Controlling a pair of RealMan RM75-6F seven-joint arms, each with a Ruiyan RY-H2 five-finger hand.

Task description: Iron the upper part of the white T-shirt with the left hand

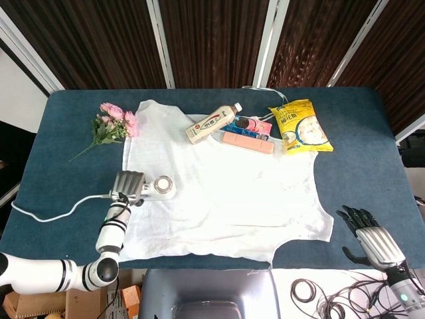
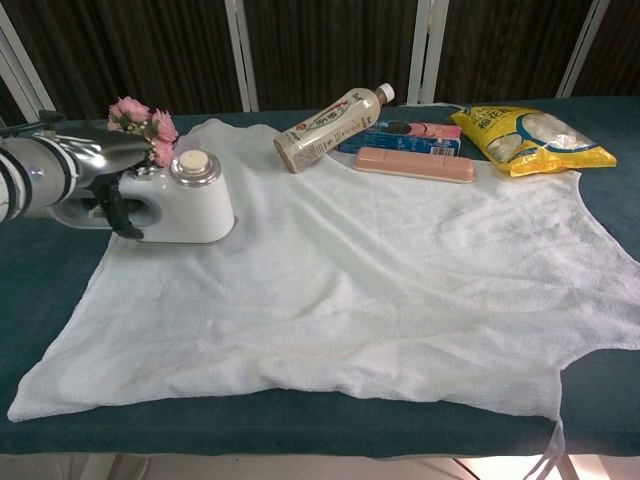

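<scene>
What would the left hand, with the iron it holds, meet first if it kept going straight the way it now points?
The left hand points the iron toward the robot's right, across the white T-shirt. That line shows only bare cloth; the bottle and boxes lie well off to the far side, so the way looks free, though depth is uncertain.

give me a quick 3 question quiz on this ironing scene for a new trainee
1. True or false: the left hand holds the iron at the left edge of the white T-shirt.
2. Which item lies partly on the shirt's far edge?
A. bottle
B. pink flowers
C. yellow snack bag
3. Fill in: the right hand rests off the shirt, with its fingers ____.

Key:
1. True
2. A
3. Apart, holding nothing
</scene>
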